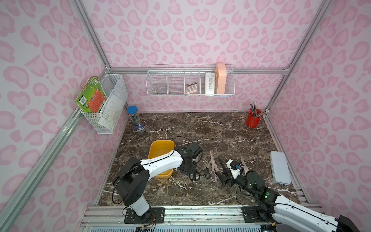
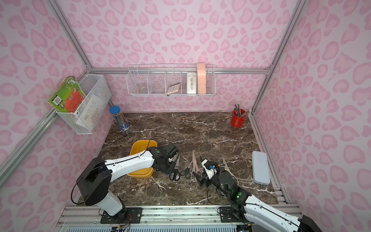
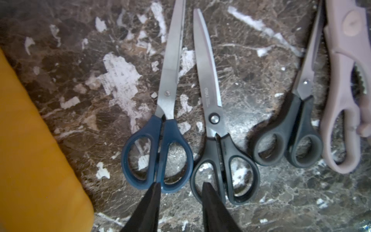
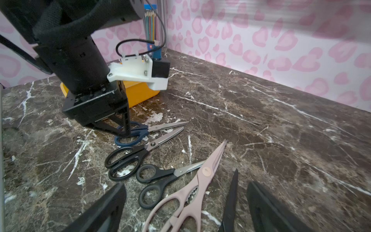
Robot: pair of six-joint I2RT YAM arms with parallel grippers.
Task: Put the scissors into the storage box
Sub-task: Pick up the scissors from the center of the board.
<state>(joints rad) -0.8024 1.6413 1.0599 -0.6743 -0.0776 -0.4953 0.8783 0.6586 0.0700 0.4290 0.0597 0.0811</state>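
Looking across the dark marbled bench (image 1: 220, 128), I see the yellow storage box (image 1: 160, 147) on its near-left part, with my left arm reaching across the middle of the box. A flat pale grey-blue case (image 1: 280, 169) lies well apart at the near right edge. The scissors lie in a row on the bench between box and case, handles near, blades pointing far. The long pale pink shears (image 3: 341, 84) sit mid-row. Right of them lies an all-black pair (image 4: 230, 200), and further right a cream-white pair (image 1: 243, 163), partly hidden by my right arm. Left of the shears is a small black-handled pair (image 3: 301, 112), its blade tip tucked under them. Next comes a larger black-handled pair (image 3: 214, 118), then the dark blue-handled pair (image 3: 168, 96), nearest the box but apart from it. My left pincer (image 3: 180, 185) stands over the blue handle, tips partly spread with the handle's right loop between them; whether they touch it I cannot tell. My right pincer (image 4: 185, 187) hangs low, spread wide, the shears' handle and the all-black pair's blade between its tips, gripping nothing.
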